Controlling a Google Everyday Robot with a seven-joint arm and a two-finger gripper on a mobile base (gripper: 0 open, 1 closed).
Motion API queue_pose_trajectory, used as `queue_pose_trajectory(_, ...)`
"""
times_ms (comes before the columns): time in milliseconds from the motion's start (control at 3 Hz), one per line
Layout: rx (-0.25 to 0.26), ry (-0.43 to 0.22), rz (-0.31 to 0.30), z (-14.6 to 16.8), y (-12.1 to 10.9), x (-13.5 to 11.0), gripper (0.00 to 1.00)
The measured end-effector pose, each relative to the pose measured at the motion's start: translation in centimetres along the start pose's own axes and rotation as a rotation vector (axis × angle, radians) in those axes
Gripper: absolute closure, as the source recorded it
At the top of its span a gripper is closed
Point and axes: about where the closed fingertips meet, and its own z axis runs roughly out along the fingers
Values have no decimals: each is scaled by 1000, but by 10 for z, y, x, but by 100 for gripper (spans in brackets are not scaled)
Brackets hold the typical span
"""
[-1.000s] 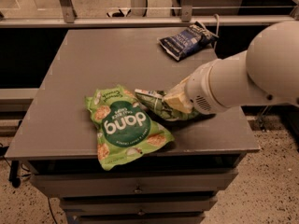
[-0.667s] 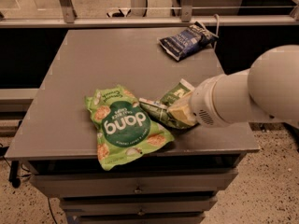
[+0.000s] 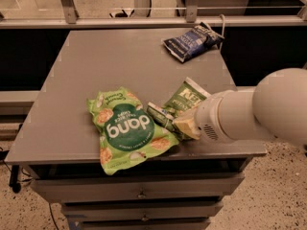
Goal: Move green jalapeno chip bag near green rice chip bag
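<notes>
Near the front right edge of the table (image 3: 72, 80), the gripper (image 3: 184, 125) is opening its jaws to let go of the green jalapeno chip bag (image 3: 187, 98), which lies touching the right side of the green rice chip bag (image 3: 125, 127). A dark blue chip bag (image 3: 192, 41) lies well apart at the far edge.

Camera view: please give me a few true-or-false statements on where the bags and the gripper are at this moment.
1. The green jalapeno chip bag lies right beside the green rice chip bag. True.
2. The gripper is at the dark blue chip bag. False: it is at the green jalapeno chip bag, near the table's front edge.
3. The dark blue chip bag lies at the table's far right corner. True.
4. The green rice chip bag lies in an open drawer. False: it lies on the tabletop.
</notes>
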Motion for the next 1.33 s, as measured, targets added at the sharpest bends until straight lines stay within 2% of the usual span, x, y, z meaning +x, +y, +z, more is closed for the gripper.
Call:
queue_pose_trajectory(1000,36,-20,14,-10,-10,-5,12)
queue_pose_trajectory(1333,44,-28,12,-12,-13,-10,0)
